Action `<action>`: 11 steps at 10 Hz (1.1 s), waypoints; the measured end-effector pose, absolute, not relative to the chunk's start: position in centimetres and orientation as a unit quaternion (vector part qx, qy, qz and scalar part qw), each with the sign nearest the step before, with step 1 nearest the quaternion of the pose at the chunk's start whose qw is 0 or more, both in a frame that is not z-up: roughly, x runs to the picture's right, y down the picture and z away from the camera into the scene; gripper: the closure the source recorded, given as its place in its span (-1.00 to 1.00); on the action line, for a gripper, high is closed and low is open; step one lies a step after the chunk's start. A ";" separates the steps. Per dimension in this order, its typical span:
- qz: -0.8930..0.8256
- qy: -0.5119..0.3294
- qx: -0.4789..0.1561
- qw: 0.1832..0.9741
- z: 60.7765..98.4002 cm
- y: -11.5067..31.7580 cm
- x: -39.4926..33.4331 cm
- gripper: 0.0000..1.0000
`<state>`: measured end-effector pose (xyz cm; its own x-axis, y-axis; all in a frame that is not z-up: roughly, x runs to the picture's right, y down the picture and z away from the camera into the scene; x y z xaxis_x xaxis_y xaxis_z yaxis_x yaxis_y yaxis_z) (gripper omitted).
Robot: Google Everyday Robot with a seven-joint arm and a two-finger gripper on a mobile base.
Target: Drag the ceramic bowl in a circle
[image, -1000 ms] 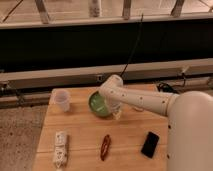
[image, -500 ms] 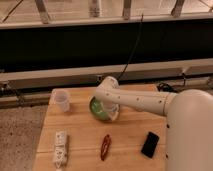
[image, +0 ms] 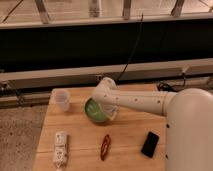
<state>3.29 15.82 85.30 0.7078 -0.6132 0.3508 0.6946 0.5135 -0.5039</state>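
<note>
The arm [image: 142, 100] hides the bowl's [image: 94, 113] right half. The gripper [image: 111, 114] sits closed at its rim — actual grip unclear.

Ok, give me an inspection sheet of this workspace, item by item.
Surface: wooden table, light-toned.
Job's things: ceramic bowl, green, upright, mid-table.
Clutter: clear cup left of the bowl; white object, red object and black phone along the front.
Grippers: gripper shut at the bowl's right rim, apparently gripping it.
Cables: black cable rising behind the table.
Surroundings: dark wall behind, speckled floor at left.
</note>
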 end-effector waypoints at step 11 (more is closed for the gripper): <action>-0.438 -0.067 -0.308 0.842 83.1 16.9 3.7 1.00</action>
